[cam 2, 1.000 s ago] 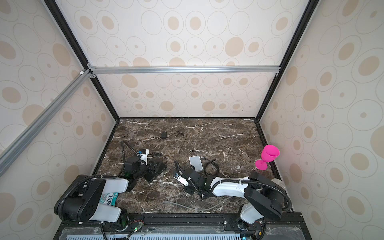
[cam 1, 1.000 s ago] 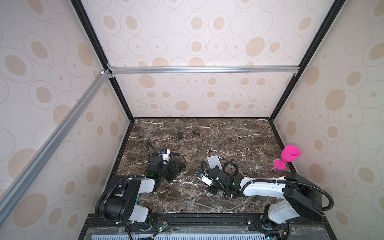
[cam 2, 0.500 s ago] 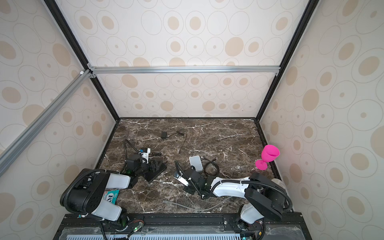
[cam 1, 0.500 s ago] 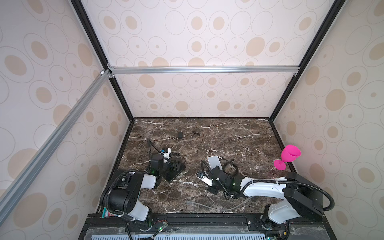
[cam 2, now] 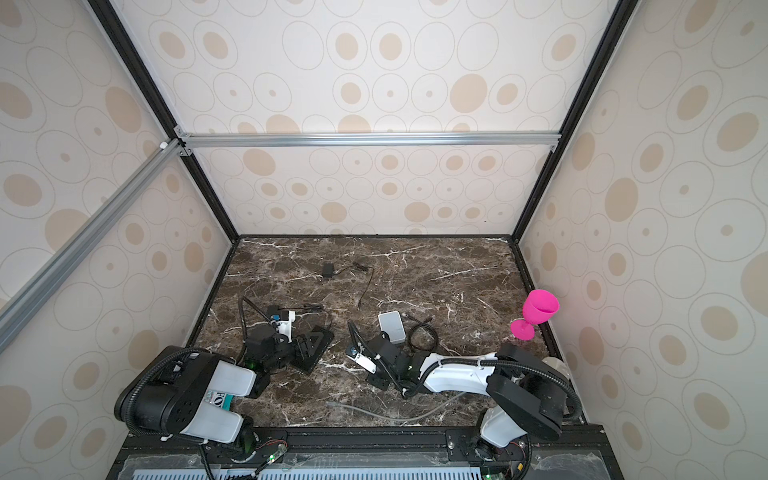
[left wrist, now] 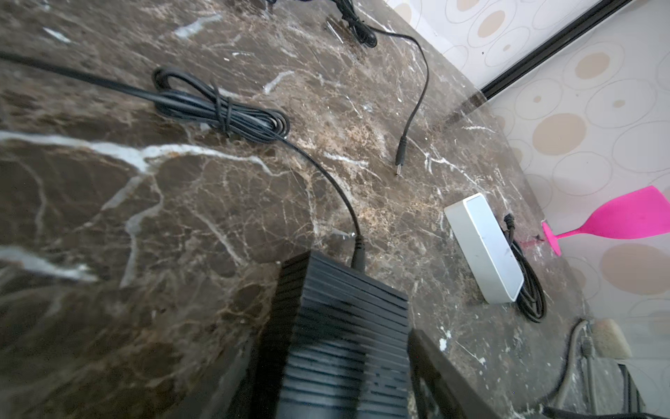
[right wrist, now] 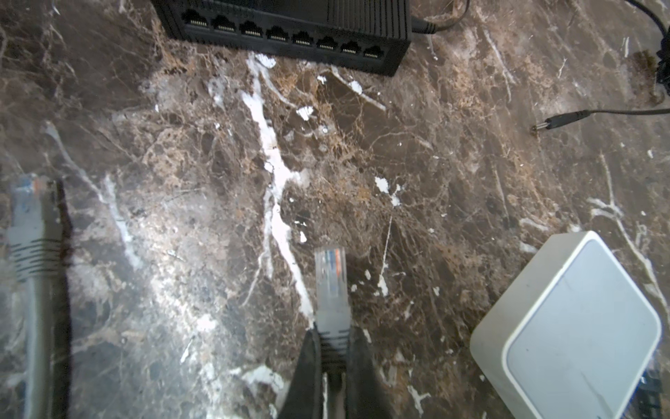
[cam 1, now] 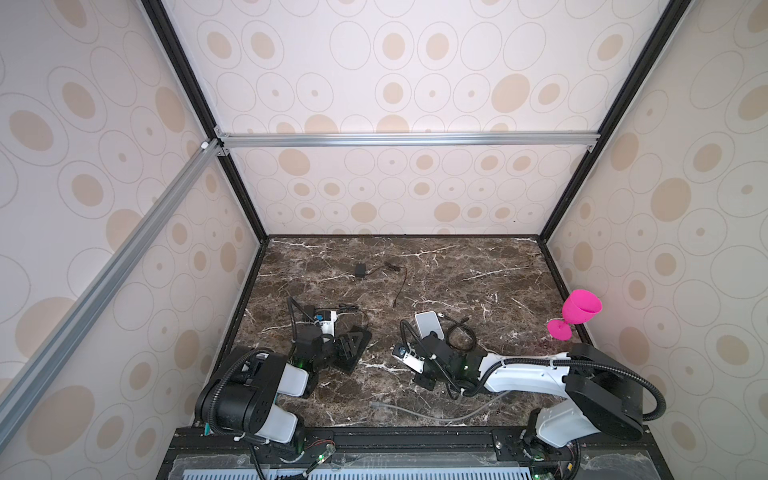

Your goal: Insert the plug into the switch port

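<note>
The black switch (left wrist: 348, 290) lies on the marble with its row of ports (right wrist: 279, 34) turned toward my right gripper. My left gripper (left wrist: 331, 337) straddles the switch, one finger against each long side, and is shut on it. In both top views it sits at the front left (cam 1: 347, 347) (cam 2: 307, 347). The right gripper (right wrist: 333, 359) is shut on the boot of a grey cable. The clear plug (right wrist: 330, 268) sticks out past its fingertips, pointing at the ports from a short way off. In the top views this gripper (cam 1: 415, 368) is right of the switch.
The grey cable's other plug (right wrist: 29, 225) lies loose beside the right gripper. A white box (right wrist: 580, 326) (cam 1: 428, 324) with a coiled black lead sits behind it. A thin barrel connector (right wrist: 554, 121), a bundled black cord (left wrist: 224, 109) and a pink goblet (cam 1: 579, 309) at the right wall also show.
My left arm has swung round behind its gripper, and its jaws have narrowed a little on the switch. The right arm and plug have not moved.
</note>
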Action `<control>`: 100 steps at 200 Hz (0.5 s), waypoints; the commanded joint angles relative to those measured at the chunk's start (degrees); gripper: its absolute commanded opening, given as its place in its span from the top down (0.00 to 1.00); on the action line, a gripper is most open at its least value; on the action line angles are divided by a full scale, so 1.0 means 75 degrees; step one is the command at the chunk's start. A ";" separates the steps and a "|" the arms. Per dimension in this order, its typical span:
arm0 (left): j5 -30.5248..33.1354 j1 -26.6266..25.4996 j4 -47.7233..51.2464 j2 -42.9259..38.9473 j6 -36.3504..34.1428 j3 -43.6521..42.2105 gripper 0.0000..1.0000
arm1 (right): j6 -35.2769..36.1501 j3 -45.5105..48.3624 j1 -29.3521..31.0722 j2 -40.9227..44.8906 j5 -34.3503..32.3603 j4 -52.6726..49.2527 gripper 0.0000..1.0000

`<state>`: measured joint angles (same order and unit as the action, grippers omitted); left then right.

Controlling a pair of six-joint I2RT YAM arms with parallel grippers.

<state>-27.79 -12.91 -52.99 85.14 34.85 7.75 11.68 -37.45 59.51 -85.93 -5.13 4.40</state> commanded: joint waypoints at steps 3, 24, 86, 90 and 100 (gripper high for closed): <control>-0.0291 -0.0216 -0.0496 -0.0144 0.0426 0.0049 0.36 | -0.0016 -0.0251 -0.0016 -0.0238 0.0261 -0.0204 1.00; -0.0338 -0.0454 -0.0479 -0.0085 0.0448 0.0169 0.36 | -0.0042 -0.0401 -0.0014 -0.0429 0.0274 -0.0373 1.00; -0.0391 -0.0911 -0.0566 0.0627 0.0496 0.0405 0.43 | -0.0264 -0.0341 -0.0024 -0.0316 0.0346 -0.0245 1.00; -0.0374 -0.0916 -0.0523 0.0651 0.0497 0.0414 0.43 | -0.0310 -0.0358 -0.0020 -0.0293 0.0390 -0.0273 1.00; -0.0355 -0.0919 -0.0297 0.0682 0.0398 0.0477 0.45 | -0.0455 -0.0441 -0.0019 -0.0264 0.0482 -0.0410 1.00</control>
<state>-29.71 -19.11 -55.61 89.21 37.95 9.69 10.41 -39.44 59.51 -88.84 -3.27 2.55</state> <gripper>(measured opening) 0.566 0.087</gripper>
